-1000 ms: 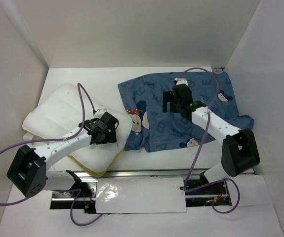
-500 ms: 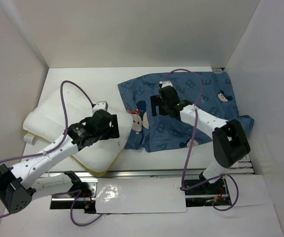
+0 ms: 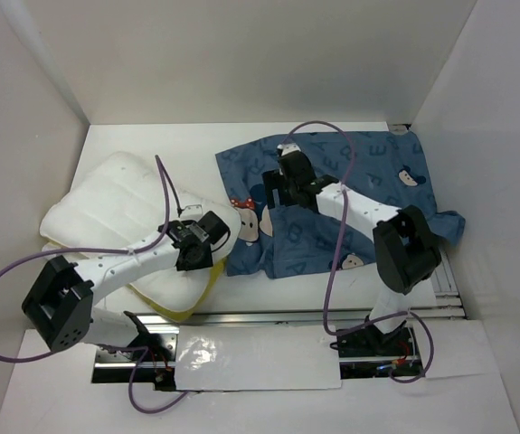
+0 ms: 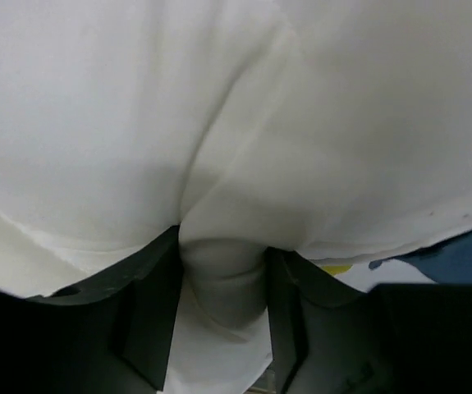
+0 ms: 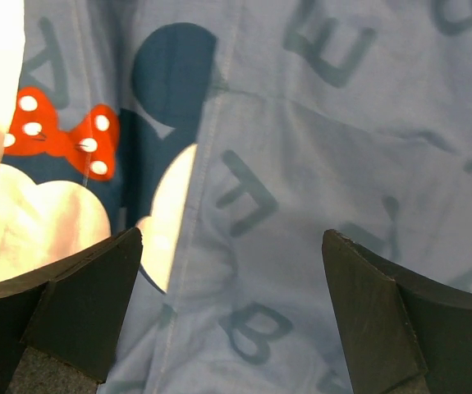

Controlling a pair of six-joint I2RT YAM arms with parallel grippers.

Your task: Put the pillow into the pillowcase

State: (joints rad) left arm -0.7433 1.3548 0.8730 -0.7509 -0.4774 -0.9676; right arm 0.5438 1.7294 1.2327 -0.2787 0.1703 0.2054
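Note:
The white quilted pillow [image 3: 115,203] lies on the left of the table, a yellow band [image 3: 183,312] showing at its near edge. My left gripper [image 3: 207,237] is at the pillow's right corner, next to the pillowcase. In the left wrist view its fingers [image 4: 149,316] pinch a bulging fold of the pillow [image 4: 219,123]. The dusty-blue pillowcase [image 3: 368,181] lies flat on the right, with letters and mouse faces printed on it. My right gripper [image 3: 273,188] hovers over its left part and stands open [image 5: 229,238] above the pillowcase [image 5: 301,164], near a red bow [image 5: 63,135].
White walls close in the table on the left, back and right. A metal rail [image 3: 269,316] runs along the near edge, with a white sheet [image 3: 250,357] in front of it. Purple cables loop over both arms.
My left gripper has shifted to the pillow's right corner and closed on a fold of it. My right gripper has moved left across the pillowcase, still open.

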